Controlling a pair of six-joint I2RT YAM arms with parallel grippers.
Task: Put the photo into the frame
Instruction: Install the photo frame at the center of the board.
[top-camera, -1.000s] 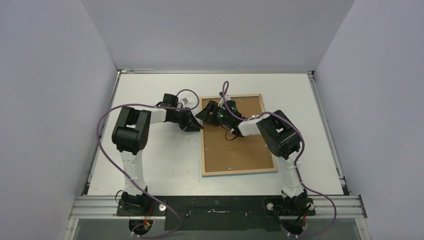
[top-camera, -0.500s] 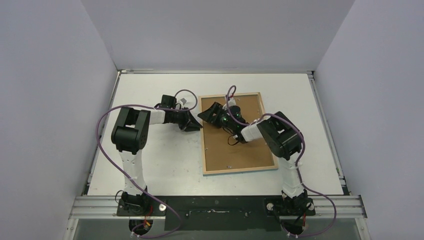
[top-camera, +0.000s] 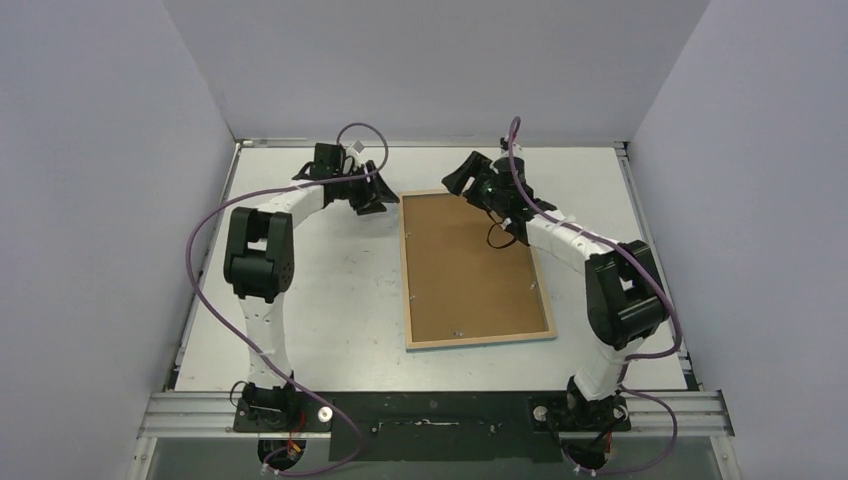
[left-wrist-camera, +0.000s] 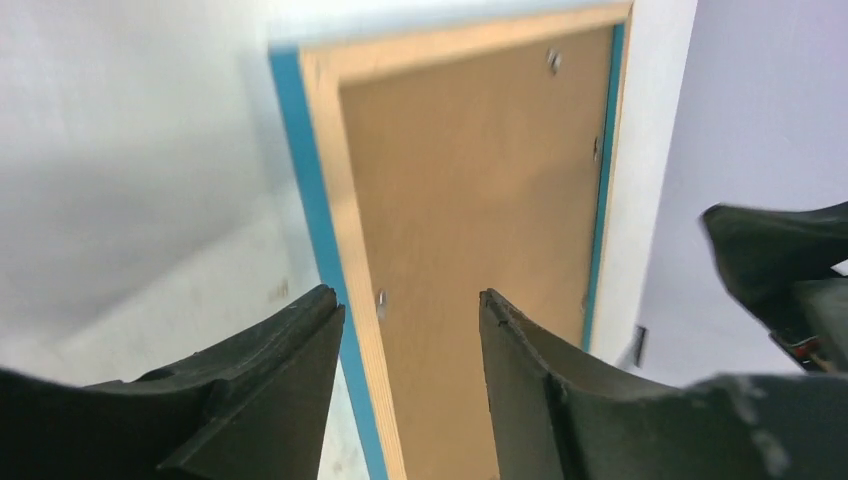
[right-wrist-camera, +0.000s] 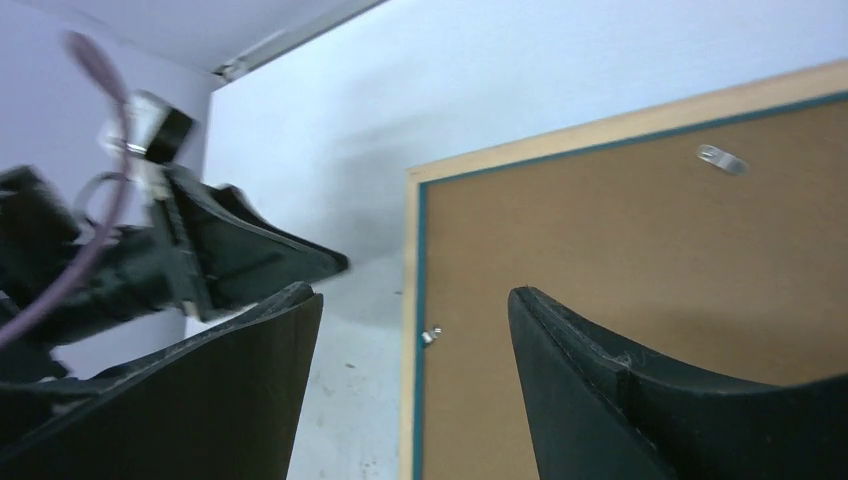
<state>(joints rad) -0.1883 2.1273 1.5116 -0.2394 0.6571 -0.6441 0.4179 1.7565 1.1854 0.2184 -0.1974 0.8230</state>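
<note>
1. The left end effector (left-wrist-camera: 408, 300) is partly open, its two fingers apart with nothing between them. It hangs just beside the far left corner of the frame (top-camera: 406, 270).
2. The right end effector (right-wrist-camera: 412, 292) is spread wide and empty. It is near the frame's far short edge and points toward the left one.
3. Neither end effector appears to touch the frame.
4. The frame lies flat and face down on the white worktop (top-camera: 320, 300). Its light wood back faces up, and a bright blue rim shows along its edges in the wrist views.
5. A brown backing board (top-camera: 470, 265) fills the frame's opening, with small metal tabs (right-wrist-camera: 722, 158) at its border.
</note>
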